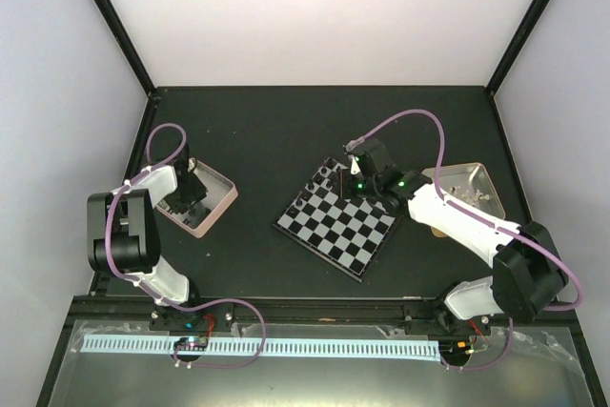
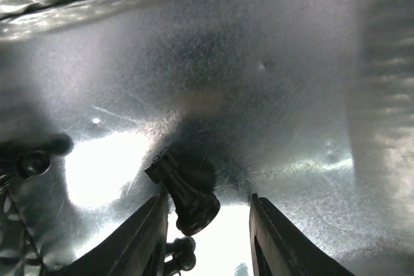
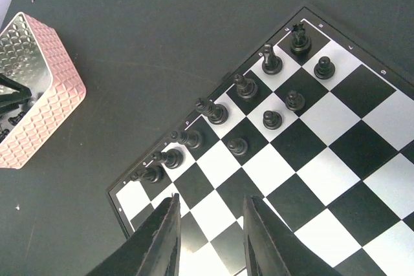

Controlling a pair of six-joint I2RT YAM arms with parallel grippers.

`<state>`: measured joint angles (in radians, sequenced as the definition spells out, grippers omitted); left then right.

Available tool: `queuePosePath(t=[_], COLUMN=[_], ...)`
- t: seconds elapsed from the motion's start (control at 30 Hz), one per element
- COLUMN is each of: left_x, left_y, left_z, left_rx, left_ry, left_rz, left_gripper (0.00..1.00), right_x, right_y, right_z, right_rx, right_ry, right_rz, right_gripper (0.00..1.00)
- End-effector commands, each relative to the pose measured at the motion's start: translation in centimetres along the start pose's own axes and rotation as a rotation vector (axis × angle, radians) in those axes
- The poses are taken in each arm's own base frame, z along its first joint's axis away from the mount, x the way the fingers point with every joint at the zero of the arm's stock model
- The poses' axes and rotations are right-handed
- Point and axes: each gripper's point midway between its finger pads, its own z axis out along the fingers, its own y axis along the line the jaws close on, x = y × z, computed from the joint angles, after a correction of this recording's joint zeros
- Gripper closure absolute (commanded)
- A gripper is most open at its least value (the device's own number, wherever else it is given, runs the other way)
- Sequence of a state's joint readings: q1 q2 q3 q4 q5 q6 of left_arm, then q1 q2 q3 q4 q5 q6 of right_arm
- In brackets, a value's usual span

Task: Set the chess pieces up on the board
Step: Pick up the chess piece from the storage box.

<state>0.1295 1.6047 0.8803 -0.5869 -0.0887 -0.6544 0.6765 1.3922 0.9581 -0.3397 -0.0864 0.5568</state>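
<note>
L tool [image 2: 207, 201] sits half-wide in the tin [image 2: 291, 82] — black piece [image 2: 184, 192] lies tilted btwn its fingers, nearer the L one. We'd centre on it first, then close low near the base so it doesn't squirt out. R tool [image 3: 210, 200] narrow, empty, over the board [image 3: 336, 159].

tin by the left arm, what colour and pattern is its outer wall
Pale pink, embossed with a diamond pattern; the tin shows best in the right wrist view.
</note>
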Motion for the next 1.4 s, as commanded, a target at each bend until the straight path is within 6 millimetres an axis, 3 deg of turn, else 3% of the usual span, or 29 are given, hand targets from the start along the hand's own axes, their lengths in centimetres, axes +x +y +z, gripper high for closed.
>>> queuePosePath(t=[0.0, 0.27, 0.57, 0.97, 1.1, 1.37], left_x=[-1.3, -1.6, -3.4, -5.5, -6.5, -8.3], left_y=[-1.3, -0.5, -0.4, -2.8, -2.6, -2.2], left_z=[-0.5, -0.2, -0.1, -0.9, -1.5, -1.9], left_rx=[0.057, 0.011, 0.003, 0.127, 0.106, 0.032], left_ry=[-0.034, -0.050, -0.098, -0.144, -0.185, -0.228], left_rz=[0.028, 0.045, 0.008, 0.031, 0.046, 0.164], left_gripper=[0.64, 0.60, 0.61, 0.55, 0.54, 0.40], right_x=[-0.3, -0.3, -0.1, -0.1, 0.0, 0.1], right_y=[0.1, 0.1, -0.1, -0.1, -0.1, -0.1], right_z=[-0.2, -0.4, -0.3, -0.2, -0.1, 0.0], right_rx=[-0.010, -0.009, -0.002, -0.002, -0.001, -0.005], right_ry=[-0.017, -0.018, -0.015, -0.014, -0.012, -0.009], right_rz=[0.010, 0.013, 0.014, 0.015, 0.015, 0.017], right_gripper=[0.73, 0.73, 0.74, 0.74, 0.74, 0.74])
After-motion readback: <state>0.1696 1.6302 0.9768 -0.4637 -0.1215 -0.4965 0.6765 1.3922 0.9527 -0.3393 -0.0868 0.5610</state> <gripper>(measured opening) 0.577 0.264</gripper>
